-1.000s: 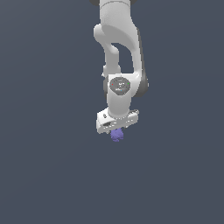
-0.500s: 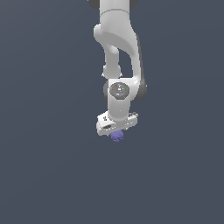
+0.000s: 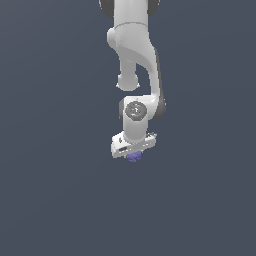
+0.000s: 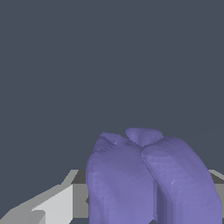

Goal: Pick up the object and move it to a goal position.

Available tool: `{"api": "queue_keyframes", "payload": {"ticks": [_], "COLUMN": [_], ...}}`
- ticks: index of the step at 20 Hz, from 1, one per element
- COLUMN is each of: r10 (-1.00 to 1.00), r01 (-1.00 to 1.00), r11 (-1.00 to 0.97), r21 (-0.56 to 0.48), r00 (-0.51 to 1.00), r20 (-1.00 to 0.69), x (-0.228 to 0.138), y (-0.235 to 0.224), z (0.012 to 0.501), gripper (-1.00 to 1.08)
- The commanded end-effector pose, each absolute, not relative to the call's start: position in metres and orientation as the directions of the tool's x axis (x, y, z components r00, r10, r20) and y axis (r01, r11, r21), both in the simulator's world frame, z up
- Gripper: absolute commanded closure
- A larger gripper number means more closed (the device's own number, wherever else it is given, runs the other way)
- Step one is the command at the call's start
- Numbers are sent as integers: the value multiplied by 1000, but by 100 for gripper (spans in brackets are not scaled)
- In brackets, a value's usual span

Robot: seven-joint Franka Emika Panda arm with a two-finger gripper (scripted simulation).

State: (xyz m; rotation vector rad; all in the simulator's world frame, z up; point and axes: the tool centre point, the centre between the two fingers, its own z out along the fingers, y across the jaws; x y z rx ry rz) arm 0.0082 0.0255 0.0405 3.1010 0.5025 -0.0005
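Directly under the white claw (image 3: 134, 153), at its 6 o'clock, the purple object (image 3: 133, 157) sits between the fingers, which seem pinched on it; the goal position is not visible.

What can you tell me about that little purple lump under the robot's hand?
The purple lump is small, matte and violet, made of several rounded, faceted lobes that meet at creases. It sits directly under the white gripper, narrower than the gripper's body, and mostly hidden by it in the exterior view. The wrist view shows it filling the space by a grey finger. Whether it rests on anything is unclear.
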Motion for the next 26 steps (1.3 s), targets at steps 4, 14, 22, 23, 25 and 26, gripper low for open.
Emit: {"api": "queue_keyframes", "payload": {"ticks": [4,14,22,23,25,26], "r10": [316,316,316,316,316,316], "r01": [316,316,316,316,316,316], "r11": [-949,-949,-949,-949,-949,-949], "r21": [0,0,0,0,0,0], "r00": [949,949,949,949,949,949], "r20": [0,1,1,1,1,1], "x": [8,9,12,13,14,15], "y": [26,24,15,14,10,9], "z": [40,48,95,104,123,133], "gripper": [108,108,108,108,108,108]}}
